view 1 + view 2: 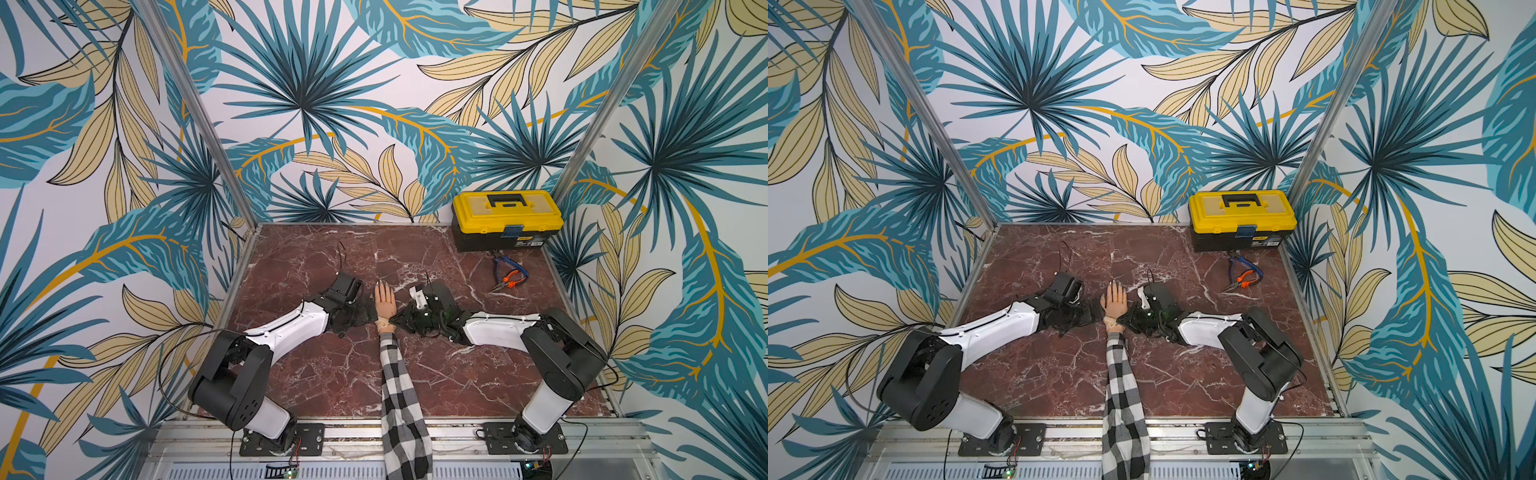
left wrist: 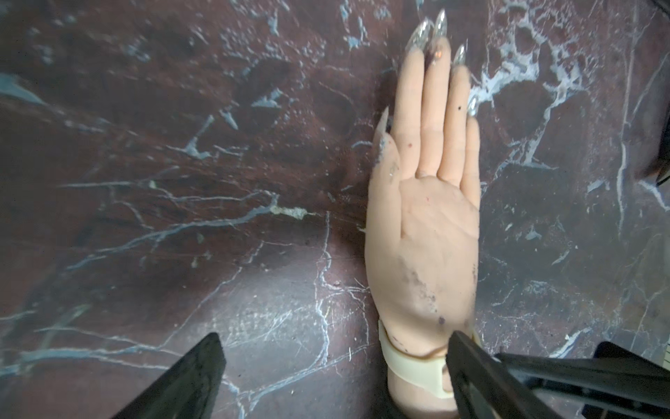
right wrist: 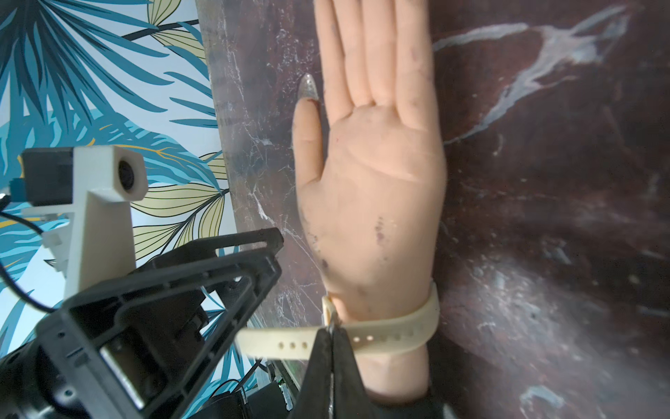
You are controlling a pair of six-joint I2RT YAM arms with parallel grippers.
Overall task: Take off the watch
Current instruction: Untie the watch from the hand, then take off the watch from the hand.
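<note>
While the watch (image 3: 429,312) still circles the wrist (image 3: 391,373), right gripper (image 3: 331,332) jaws clamp its strap (image 3: 384,335) beside the buckle (image 3: 328,308); left gripper (image 2: 335,339) jaws stand apart; unbuckling and removal remain

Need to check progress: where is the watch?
In the right wrist view, the watch wraps the wrist of the mannequin hand, strap pinched by the right gripper.
</note>
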